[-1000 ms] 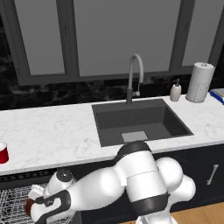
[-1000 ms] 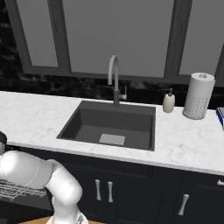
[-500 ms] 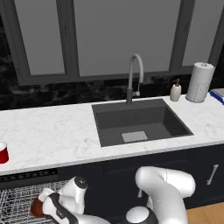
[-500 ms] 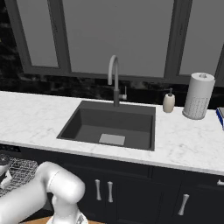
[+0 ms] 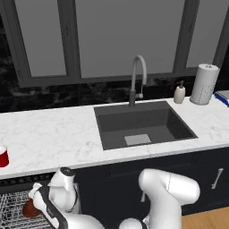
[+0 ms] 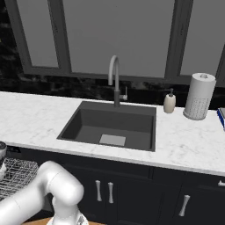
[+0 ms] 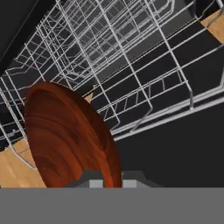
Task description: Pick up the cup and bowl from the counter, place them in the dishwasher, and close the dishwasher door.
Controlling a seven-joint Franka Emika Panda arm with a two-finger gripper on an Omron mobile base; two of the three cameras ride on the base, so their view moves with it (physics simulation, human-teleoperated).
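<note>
My gripper [image 5: 39, 200] hangs low at the left, in front of the counter [image 5: 53, 134], shut on the rim of the reddish-brown bowl [image 5: 30, 207]. In the hand view the bowl [image 7: 65, 135] stands on edge just above the white wire rack [image 7: 131, 52] of the open dishwasher [image 5: 13, 212]. The red cup [image 5: 2, 156] stands on the counter at the far left edge, apart from the gripper. The rack [image 6: 15, 176] also shows at the lower left of the right base view. The dishwasher door is partly in view beneath the rack.
A dark sink [image 5: 143, 125] with a tall faucet [image 5: 136, 78] is cut into the counter. A soap bottle [image 5: 179, 94] and a paper towel roll [image 5: 204, 83] stand at the back right. Dark cabinets with handles [image 6: 103, 192] run below the counter.
The arm has folded down, its elbow dropping from counter height to below the counter edge. The bowl stays gripped over the rack and has shifted slightly left.
</note>
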